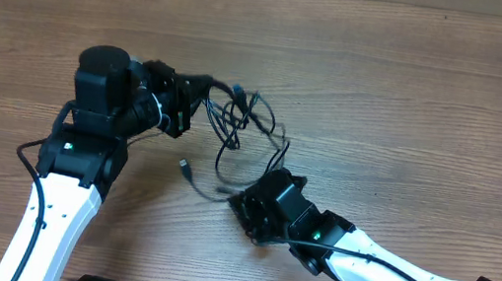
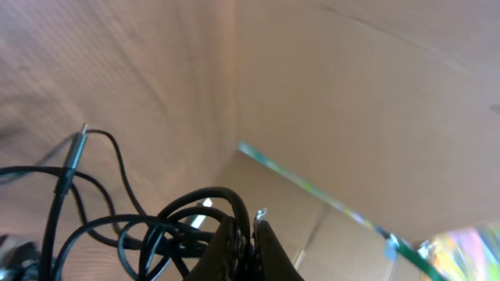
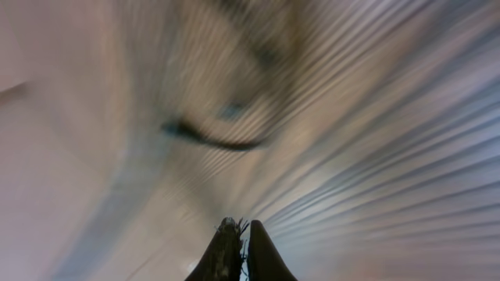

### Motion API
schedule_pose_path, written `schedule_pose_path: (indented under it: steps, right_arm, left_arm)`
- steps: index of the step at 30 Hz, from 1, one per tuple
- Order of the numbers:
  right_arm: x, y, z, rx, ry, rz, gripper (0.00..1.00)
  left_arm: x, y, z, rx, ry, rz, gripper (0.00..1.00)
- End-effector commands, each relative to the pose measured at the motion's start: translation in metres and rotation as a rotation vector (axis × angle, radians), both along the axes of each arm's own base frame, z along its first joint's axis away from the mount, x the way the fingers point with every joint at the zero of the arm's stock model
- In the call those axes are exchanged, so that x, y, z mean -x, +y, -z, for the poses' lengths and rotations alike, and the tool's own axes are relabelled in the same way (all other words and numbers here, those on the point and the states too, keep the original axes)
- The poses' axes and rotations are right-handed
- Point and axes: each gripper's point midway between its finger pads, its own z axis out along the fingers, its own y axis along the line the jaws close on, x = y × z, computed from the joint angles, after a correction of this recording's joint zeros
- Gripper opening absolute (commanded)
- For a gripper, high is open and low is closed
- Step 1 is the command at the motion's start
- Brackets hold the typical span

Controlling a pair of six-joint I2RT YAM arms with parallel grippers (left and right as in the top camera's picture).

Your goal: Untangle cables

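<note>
Overhead, the cables (image 1: 246, 120) sit in loose loops mid-desk (image 1: 417, 96), strung between the left pincer (image 1: 204, 92) and the right pincer (image 1: 242, 199). Left wrist view shows that pincer clamped on the loops, so holding firm while the other arm draws away slowly should avoid tightening a knot. Right wrist view is blurred: its fingers are together, but I cannot tell whether a cord is pinched.

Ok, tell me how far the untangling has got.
Done: little. One plug tip lies free on the table, but the cables are looped together. In hand: the left gripper is shut on the loops. The right gripper is closed beside a strand, its grip unclear through blur. Left: pulling the two cords apart.
</note>
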Motion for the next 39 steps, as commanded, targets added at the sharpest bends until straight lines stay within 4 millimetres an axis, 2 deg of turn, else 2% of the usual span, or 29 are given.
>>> schedule_pose_path:
  steps: [1,4,5,11,12,14,15,16,18,19,20,22,24,27,29,32,36,39]
  right_arm:
    - [-0.018,-0.038,0.016,0.149,-0.039,-0.008,0.04]
    - [-0.030,-0.071,0.026,0.239,-0.042,-0.028,0.04]
    - [-0.037,-0.087,0.029,0.274,-0.053,-0.060,0.04]
    - [-0.052,-0.143,0.038,0.344,-0.044,-0.124,0.04]
    - [-0.053,-0.146,0.037,0.329,-0.044,-0.134,0.04]
    - [-0.054,-0.137,0.026,0.192,-0.060,-0.197,0.06]
    - [-0.054,-0.126,0.016,0.088,-0.072,-0.232,0.13]
    - [-0.053,-0.117,0.005,-0.001,-0.082,-0.258,0.27]
    - [-0.047,-0.093,-0.021,-0.193,-0.111,-0.337,0.49]
    - [-0.043,-0.084,-0.032,-0.261,-0.111,-0.364,0.65]
    - [-0.037,-0.076,-0.040,-0.318,-0.089,-0.380,0.68]
    - [-0.028,-0.063,-0.043,-0.350,-0.021,-0.371,0.73]
    - [-0.018,-0.051,-0.037,-0.331,0.071,-0.327,0.75]
    - [-0.004,-0.033,-0.026,-0.283,0.235,-0.200,0.76]
    - [-0.001,-0.020,-0.020,-0.251,0.314,-0.063,0.84]
    - [-0.011,-0.003,-0.023,-0.256,0.284,0.071,0.88]
    - [-0.035,0.014,-0.041,-0.318,0.158,0.200,0.93]
    - [-0.046,0.020,-0.055,-0.372,0.099,0.225,0.90]
  left_arm:
    - [0.002,-0.002,-0.037,-0.024,-0.170,0.078,0.04]
    - [0.001,-0.001,-0.039,-0.088,-0.234,0.104,0.04]
    - [0.001,0.000,-0.039,-0.129,-0.270,0.121,0.04]
    - [0.001,-0.001,-0.039,-0.286,-0.401,0.192,0.04]
    - [0.001,-0.001,-0.038,-0.289,-0.401,0.196,0.04]
    - [0.001,0.001,-0.034,-0.260,-0.355,0.175,0.04]
    - [0.001,0.003,-0.031,-0.228,-0.305,0.144,0.04]
    - [0.000,0.006,-0.026,-0.195,-0.248,0.107,0.04]
    - [-0.002,0.013,-0.018,-0.152,-0.159,0.034,0.04]
    - [-0.003,0.017,-0.014,-0.149,-0.128,0.000,0.04]
    - [-0.004,0.020,-0.010,-0.151,-0.108,-0.021,0.04]
    - [-0.003,0.022,-0.006,-0.151,-0.085,-0.035,0.04]
    - [-0.002,0.022,-0.006,-0.145,-0.077,-0.036,0.04]
    - [0.000,0.020,-0.004,-0.116,-0.051,-0.038,0.04]
    - [0.003,0.016,-0.002,-0.083,-0.016,-0.027,0.04]
    - [0.010,0.008,0.003,-0.063,0.020,0.006,0.04]
    - [0.023,-0.011,0.011,-0.066,0.065,0.062,0.04]
    - [0.029,-0.025,0.011,-0.047,0.082,0.091,0.04]
